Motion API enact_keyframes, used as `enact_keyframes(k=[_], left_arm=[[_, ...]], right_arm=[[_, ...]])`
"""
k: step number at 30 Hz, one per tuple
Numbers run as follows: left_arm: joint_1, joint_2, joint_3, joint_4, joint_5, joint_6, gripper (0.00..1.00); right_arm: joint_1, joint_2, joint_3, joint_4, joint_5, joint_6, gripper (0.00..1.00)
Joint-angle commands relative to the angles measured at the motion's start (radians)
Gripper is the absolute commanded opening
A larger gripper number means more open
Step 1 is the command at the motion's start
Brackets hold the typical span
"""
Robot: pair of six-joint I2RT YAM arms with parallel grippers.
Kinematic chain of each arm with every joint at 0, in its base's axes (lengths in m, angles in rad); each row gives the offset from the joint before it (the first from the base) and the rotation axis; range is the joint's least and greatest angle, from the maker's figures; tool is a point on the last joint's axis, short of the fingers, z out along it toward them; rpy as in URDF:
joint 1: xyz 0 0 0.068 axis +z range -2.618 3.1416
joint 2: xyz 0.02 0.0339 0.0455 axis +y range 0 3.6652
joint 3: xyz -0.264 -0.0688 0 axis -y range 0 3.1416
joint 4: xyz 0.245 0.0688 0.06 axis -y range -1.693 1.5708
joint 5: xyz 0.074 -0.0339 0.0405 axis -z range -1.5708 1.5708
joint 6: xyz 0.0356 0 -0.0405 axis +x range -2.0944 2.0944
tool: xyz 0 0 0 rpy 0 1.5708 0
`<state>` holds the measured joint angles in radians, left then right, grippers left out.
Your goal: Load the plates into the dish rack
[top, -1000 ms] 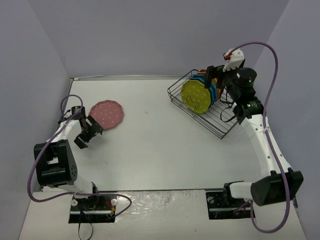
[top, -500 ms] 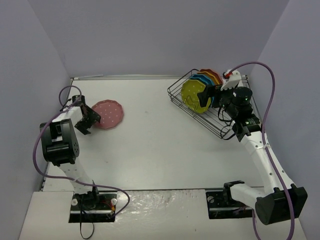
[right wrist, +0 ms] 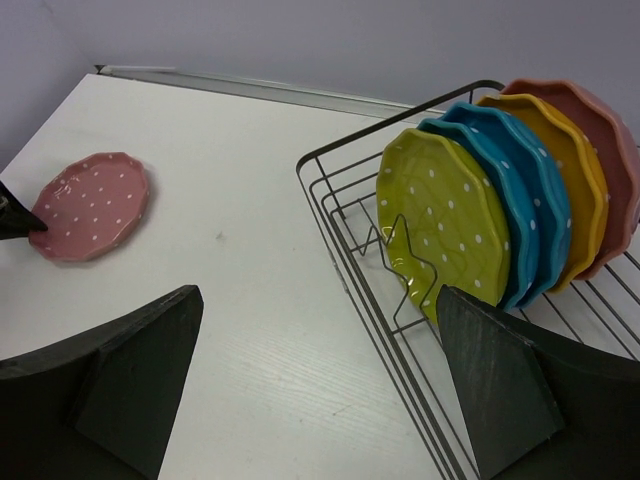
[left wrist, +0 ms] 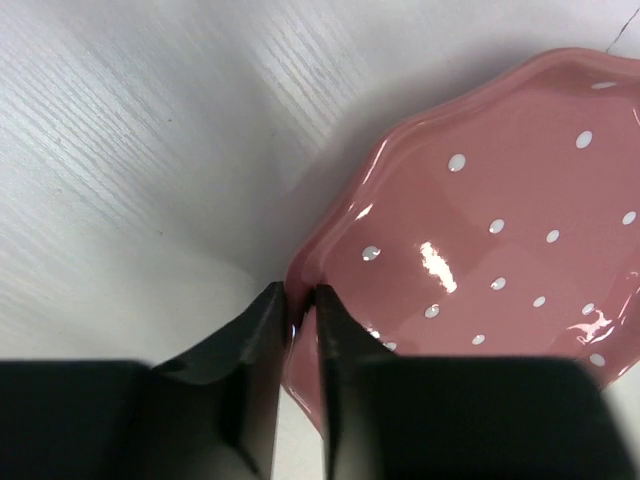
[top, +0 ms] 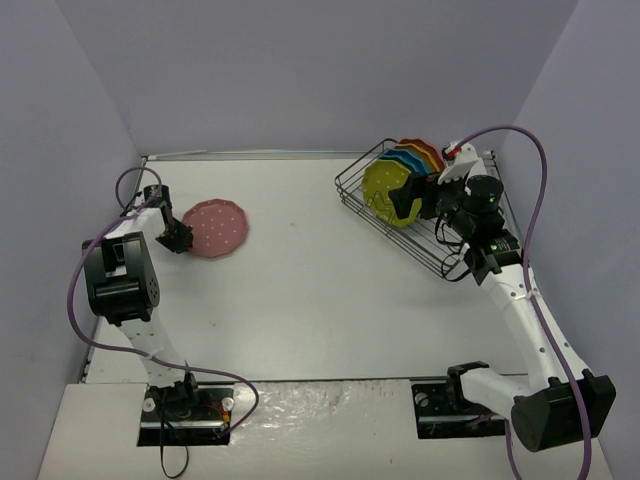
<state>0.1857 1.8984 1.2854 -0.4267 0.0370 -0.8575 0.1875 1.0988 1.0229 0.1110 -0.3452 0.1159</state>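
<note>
Now left fingers (left wrist: 245, 380) on pink plate (left wrist: 500, 230)

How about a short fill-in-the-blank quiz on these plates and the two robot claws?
1. The dish rack holds ____ plates, all standing on edge.
2. The orange plate stands between the reddish plate and the ____ one.
3. The left gripper is shut on the one plate lying flat, which is ____.
4. The right gripper, near the rack, stands ____.
Missing words: five; blue; pink; open.
</note>
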Motion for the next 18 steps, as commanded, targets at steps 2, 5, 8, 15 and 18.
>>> enact_keyframes(k=[2,5,8,15,18], left_arm=[[0.001,0.031,-0.036,-0.018,-0.008,0.018,0.0],[-0.003,0.004,-0.071,0.0,0.026,0.031,0.0],[-0.007,-0.067,-0.134,0.041,0.107,0.02,0.0],[-0.053,-0.264,-0.303,0.138,0.26,-0.046,0.0],[-0.082,-0.339,-0.368,0.177,0.296,-0.09,0.0]], right_arm=[[0.06,0.056,0.026,0.061,-0.034,0.046,1.0],[0.122,0.146,0.023,0.06,-0.044,0.131,1.0],[0.206,0.217,0.007,0.108,-0.072,0.258,1.0],[0.341,0.375,-0.059,0.394,-0.057,0.531,1.0],[0.373,0.457,-0.069,0.451,-0.03,0.619,1.0]])
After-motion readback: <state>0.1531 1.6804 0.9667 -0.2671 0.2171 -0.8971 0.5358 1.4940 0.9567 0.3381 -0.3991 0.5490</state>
